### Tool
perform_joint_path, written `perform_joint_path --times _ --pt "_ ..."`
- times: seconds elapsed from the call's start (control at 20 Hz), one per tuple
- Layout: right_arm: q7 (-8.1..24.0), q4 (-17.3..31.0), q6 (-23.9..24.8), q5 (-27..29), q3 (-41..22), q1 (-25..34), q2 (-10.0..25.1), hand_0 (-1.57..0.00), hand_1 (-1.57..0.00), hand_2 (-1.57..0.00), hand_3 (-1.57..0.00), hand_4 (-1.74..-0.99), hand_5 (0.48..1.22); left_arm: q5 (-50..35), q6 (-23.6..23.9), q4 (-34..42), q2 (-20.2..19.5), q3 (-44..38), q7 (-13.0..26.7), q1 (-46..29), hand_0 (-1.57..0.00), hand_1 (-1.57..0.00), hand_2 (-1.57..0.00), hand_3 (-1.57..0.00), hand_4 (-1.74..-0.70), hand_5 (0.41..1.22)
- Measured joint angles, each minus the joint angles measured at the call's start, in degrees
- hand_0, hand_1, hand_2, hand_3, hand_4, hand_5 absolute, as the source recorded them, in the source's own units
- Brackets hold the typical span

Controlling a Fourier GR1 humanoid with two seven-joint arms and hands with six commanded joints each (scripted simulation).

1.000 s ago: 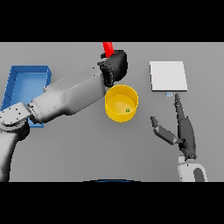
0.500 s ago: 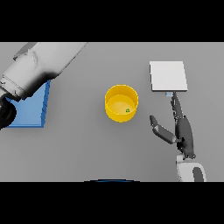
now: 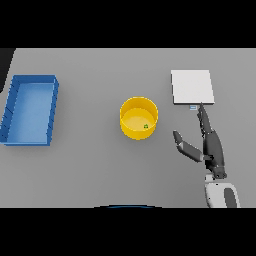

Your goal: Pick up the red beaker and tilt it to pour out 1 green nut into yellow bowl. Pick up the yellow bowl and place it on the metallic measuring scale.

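Note:
The yellow bowl (image 3: 126, 111) stands at the table's middle with one small green nut (image 3: 146, 126) lying inside it near the right wall. The metallic measuring scale (image 3: 192, 86), a pale square plate, lies to the bowl's upper right. My right hand (image 3: 212, 147) rests open at the lower right, fingers straight and pointing toward the scale's near edge, thumb spread toward the bowl; it touches neither. The red beaker shows nowhere in the head view. Of my left arm only a dark sliver (image 3: 4, 70) shows at the left edge; its hand is out of sight.
A blue rectangular bin (image 3: 54, 110) sits at the far left of the table, open on top. Grey tabletop lies between the bowl and the scale.
My left arm, which held the red beaker over the bowl, has swung away up and left, out of the picture. The beaker went with it. The right hand has stayed put.

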State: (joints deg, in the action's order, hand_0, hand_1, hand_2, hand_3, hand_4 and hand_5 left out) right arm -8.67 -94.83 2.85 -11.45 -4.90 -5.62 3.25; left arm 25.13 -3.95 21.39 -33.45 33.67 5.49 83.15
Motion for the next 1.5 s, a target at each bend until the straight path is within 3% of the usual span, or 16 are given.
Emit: perform_joint_path --times 0.1,0.25,0.35,0.55,0.7,0.9,0.95,1.05,1.15,1.2,1.25,1.3,1.35,1.4,1.5 --pt "-1.26 0.17 -0.06 -0.65 -0.35 -0.25 0.31 0.0 0.0 0.0 0.0 -1.217 0.595 -4.88 2.96 2.93 -2.64 -2.89 4.42 -4.78 -1.57 -1.57 -1.57 -1.41 -1.74 1.221" --pt "-0.72 -0.36 0.01 -1.16 -0.73 -0.76 0.42 0.0 0.0 0.0 0.0 -1.212 0.61 -12.1 9.77 10.58 -6.13 -6.68 9.13 -14.1 -1.57 -1.57 -1.57 -1.45 -1.74 1.221" --pt "0.9 0.08 -0.06 -1.46 -0.53 0.24 1.05 0.0 0.0 0.0 0.0 -1.21 0.631 -16.21 13.57 17.16 -7.74 -8.09 14.12 -20.95 -1.57 -1.57 -1.57 -1.46 -1.74 1.221" --pt "0.33 -0.03 -0.53 -2.26 -1.24 -0.13 1.46 0.0 0.0 0.0 0.0 -1.206 0.657 -21.06 20.96 32.55 -11.09 -7.84 23.79 -34.84 -1.57 -1.57 -1.57 -1.45 -1.74 1.221" --pt "0.74 0.18 -0.36 -2.51 -1.41 0.64 1.26 0.0 0.0 0.0 0.0 -1.217 0.664 -23.6 25.48 40.17 -12.21 -7.11 26.35 -42.87 -1.57 -1.57 -1.57 -1.45 -1.74 1.221" --pt "1.02 0.27 -0.55 -2.21 -0.97 0.7 1.84 0.0 0.0 0.0 0.0 -1.217 0.666 -25.74 29.69 43.58 -12.35 -6.23 27.95 -48.59 -1.57 -1.57 -1.57 -1.51 -1.74 1.221" --pt "-0.47 0.22 -0.84 -2.03 -1.16 0.03 1.76 0.0 0.0 0.0 0.0 -1.216 0.667 -25.83 30.5 44.24 -12.54 -5.91 28.04 -49.35 -1.57 -1.57 -1.57 -1.52 -1.74 1.199" --pt "-0.18 -0.29 -0.62 -2.97 -1.95 -0.39 1.4 0.0 0.0 0.0 0.0 -1.207 0.665 -26.27 31.74 44.63 -12.31 -4.75 29.4 -50.12 -1.57 -1.57 -1.57 -1.54 -1.74 1.117" --pt "0.32 -0.11 -0.03 -3.31 -1.8 -0.36 1.27 0.0 0.0 0.0 0.0 -1.205 0.664 -27.03 32.91 44.47 -12.36 -3.49 29.3 -50.81 -1.57 -1.57 -1.57 -1.55 -1.74 0.967" --pt "-0.03 -0.49 -0.29 -2.92 -1.82 -0.46 1.23 0.0 0.0 0.0 0.0 -1.202 0.667 -27.18 32.89 43.48 -12.62 -2.48 29.4 -50.32 -1.57 -1.57 -1.57 -1.55 -1.67 0.908" --pt "-0.94 -0.41 -0.33 -2.83 -1.62 -0.64 1.52 0.0 0.0 0.0 0.0 -1.197 0.664 -27.1 32.1 44.47 -13.51 -1.4 29.34 -50.76 -1.57 -1.57 -1.57 -1.5 -1.53 0.865" --pt "-0.85 -0.45 -0.27 -2.9 -1.67 -0.7 1.48 0.0 0.0 0.0 0.0 -1.192 0.663 -26.97 31.38 44.51 -13.7 -1.24 29.5 -50.76 -1.56 -1.45 -1.43 -1.36 -1.37 0.83" --pt "-0.63 -0.6 -0.31 -2.81 -1.66 -0.66 1.47 0.0 0.0 0.0 0.0 -1.188 0.663 -27.01 30.51 44.81 -13.83 -1.17 29.33 -50.89 -1.46 -1.18 -1.19 -1.13 -1.23 0.803" --pt "-0.53 -0.44 -0.64 -2.4 -1.61 -0.68 1.42 0.0 0.0 0.0 0.0 -1.187 0.664 -29.1 27.04 46.79 -14.51 -0.86 28.94 -51.92 -1.17 -0.94 -0.96 -0.9 -1.12 0.778" --pt "-0.95 -0.71 -0.25 -2.69 -1.64 -1.11 1.38 0.0 0.0 0.0 0.0 -1.181 0.665 -32.15 22.02 48.14 -16.28 -0.07 29.39 -52.03 -0.75 -0.6 -0.61 -0.58 -0.97 0.74"
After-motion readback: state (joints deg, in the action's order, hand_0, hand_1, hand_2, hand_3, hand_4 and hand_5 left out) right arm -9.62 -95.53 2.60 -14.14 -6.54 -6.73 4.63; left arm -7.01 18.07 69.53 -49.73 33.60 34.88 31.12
